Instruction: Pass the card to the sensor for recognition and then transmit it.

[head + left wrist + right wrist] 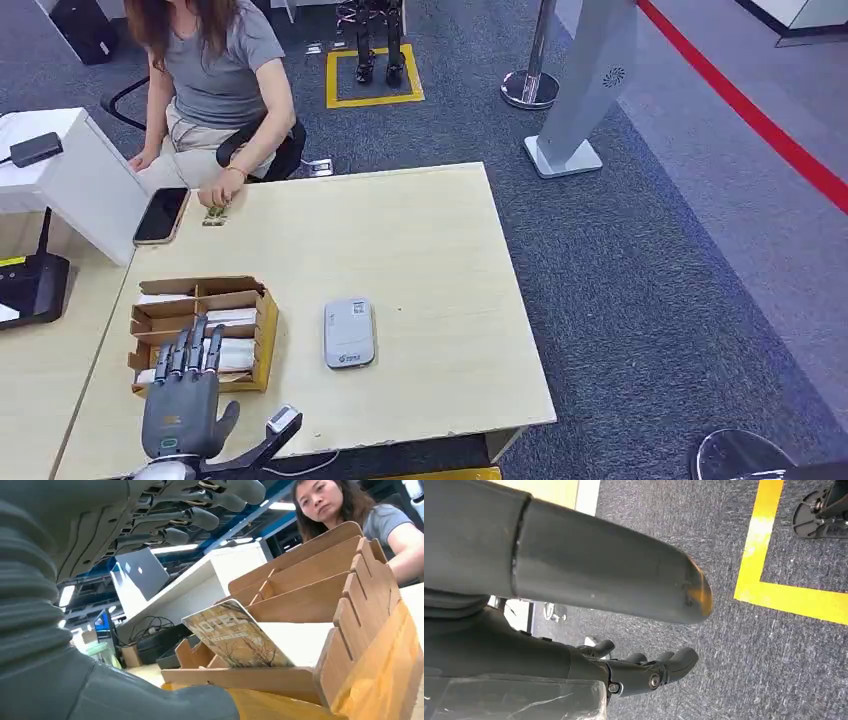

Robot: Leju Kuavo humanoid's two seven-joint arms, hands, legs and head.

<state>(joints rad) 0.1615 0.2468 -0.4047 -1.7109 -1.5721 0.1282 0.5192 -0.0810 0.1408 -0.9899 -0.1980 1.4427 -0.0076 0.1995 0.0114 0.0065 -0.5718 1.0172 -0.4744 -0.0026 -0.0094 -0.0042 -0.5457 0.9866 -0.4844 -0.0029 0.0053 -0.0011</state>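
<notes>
The left hand (181, 395) is held open and empty above the near end of the wooden card organizer (262, 340), where a hotel card (235, 635) is propped for picking; the card reader (349, 332) lies just right. The right hand (644, 672) hangs empty, fingers loosely curled, over the carpet.

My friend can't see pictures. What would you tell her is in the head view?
The robot's left hand hovers with fingers spread over a wooden card box on a pale table. A grey card sensor lies beside the box, and a person sits at the far edge near a black phone.
</notes>
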